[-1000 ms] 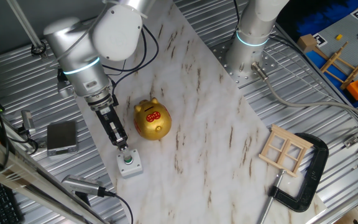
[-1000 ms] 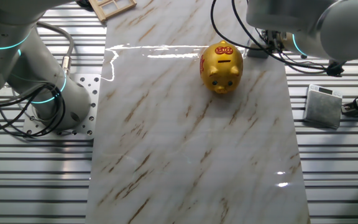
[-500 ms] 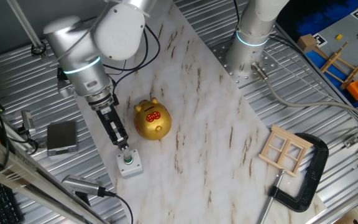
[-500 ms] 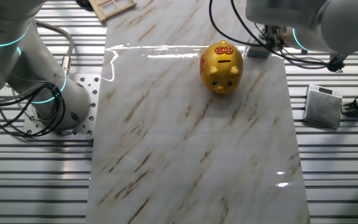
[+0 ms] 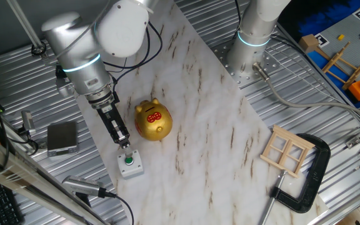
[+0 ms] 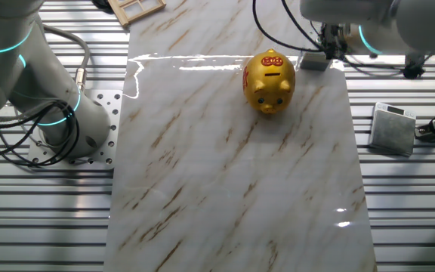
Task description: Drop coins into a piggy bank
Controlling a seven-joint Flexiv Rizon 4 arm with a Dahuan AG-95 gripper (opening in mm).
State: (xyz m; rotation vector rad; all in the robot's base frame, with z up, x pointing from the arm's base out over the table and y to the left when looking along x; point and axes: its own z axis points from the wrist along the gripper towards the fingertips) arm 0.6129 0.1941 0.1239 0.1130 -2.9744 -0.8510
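Note:
The gold piggy bank [image 5: 153, 120] stands upright on the marble board [image 5: 211, 125], its dark slot on top and red markings on its back. In the other fixed view the piggy bank [image 6: 269, 81] faces the camera near the board's far edge. My gripper [image 5: 124, 146] points down just left of the pig, its tip hanging right over a small grey box with a green button [image 5: 130, 164]. The fingers look pressed together, and no coins show between them or anywhere on the board. In the other fixed view only the gripper's dark body [image 6: 331, 41] shows, above the grey box [image 6: 314, 62].
A silver block [image 5: 62, 137] lies on the ribbed metal table left of my arm. A second arm's base [image 5: 250, 47] stands at the board's far side. A wooden window frame [image 5: 286, 151] and a black C-clamp [image 5: 312, 178] lie at the right.
My arm has shifted slightly, lifting the gripper a little away from the green-button box. The piggy bank has not moved.

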